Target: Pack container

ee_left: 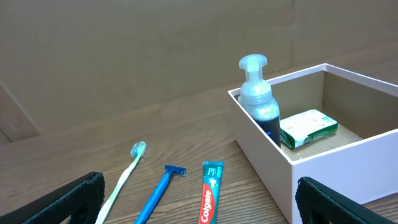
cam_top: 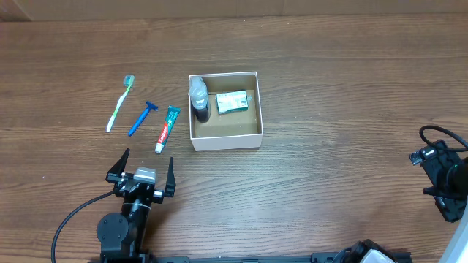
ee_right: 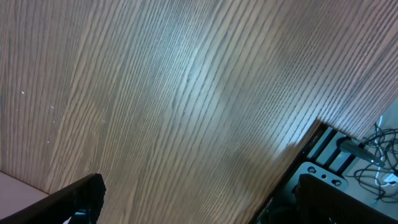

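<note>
Black fingers of your left gripper (cam_top: 146,172) are spread wide, low at the near side, aimed toward the far side. Your right gripper (ee_right: 199,199), at the right edge, is spread too. Beyond the left one lie toothpaste (cam_top: 167,128), razor (cam_top: 142,117) and toothbrush (cam_top: 120,103). Just right of them sits the container (cam_top: 225,141), open side up, square with no long axis, holding an upright pump bottle (cam_top: 199,98) and a green-white packet (cam_top: 234,101).

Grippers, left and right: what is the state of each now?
Left gripper: open, holding nothing.
Right gripper: open, holding nothing.
</note>
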Action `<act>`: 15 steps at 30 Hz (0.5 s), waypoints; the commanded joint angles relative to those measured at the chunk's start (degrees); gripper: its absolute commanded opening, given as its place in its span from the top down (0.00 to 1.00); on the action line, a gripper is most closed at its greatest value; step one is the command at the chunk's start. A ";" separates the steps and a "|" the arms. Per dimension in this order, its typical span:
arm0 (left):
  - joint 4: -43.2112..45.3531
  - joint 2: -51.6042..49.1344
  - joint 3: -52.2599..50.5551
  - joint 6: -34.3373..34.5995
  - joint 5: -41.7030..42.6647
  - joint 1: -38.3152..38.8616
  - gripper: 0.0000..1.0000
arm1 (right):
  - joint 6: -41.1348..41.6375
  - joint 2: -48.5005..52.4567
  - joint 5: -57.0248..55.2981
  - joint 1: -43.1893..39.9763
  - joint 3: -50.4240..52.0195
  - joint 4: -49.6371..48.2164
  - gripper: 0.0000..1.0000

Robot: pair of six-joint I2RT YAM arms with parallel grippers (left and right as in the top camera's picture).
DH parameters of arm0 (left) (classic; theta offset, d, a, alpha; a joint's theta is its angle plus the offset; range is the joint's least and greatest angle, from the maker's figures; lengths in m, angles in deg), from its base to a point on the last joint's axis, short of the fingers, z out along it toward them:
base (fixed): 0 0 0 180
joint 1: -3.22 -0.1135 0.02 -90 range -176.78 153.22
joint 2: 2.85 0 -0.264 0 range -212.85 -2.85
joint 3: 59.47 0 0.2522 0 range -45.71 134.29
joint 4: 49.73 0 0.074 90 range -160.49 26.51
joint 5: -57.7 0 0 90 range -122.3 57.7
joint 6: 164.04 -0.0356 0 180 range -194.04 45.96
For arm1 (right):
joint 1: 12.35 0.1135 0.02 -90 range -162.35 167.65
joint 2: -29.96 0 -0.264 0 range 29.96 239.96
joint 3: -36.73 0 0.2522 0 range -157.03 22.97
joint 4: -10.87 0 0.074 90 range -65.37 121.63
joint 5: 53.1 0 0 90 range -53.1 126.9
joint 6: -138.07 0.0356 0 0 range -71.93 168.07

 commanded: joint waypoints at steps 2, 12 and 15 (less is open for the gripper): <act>0.81 0.50 -0.20 17.11 0.55 -0.31 0.00 | 0.04 -0.13 -0.09 -0.22 0.22 -0.52 0.00; -24.44 -8.22 28.57 35.50 1.22 -0.31 0.00 | 0.04 -0.13 -0.11 -0.22 0.22 -0.61 0.00; -36.50 -20.37 42.86 34.91 4.37 -0.31 0.00 | 0.04 -0.13 -0.11 -0.22 0.22 -0.61 0.00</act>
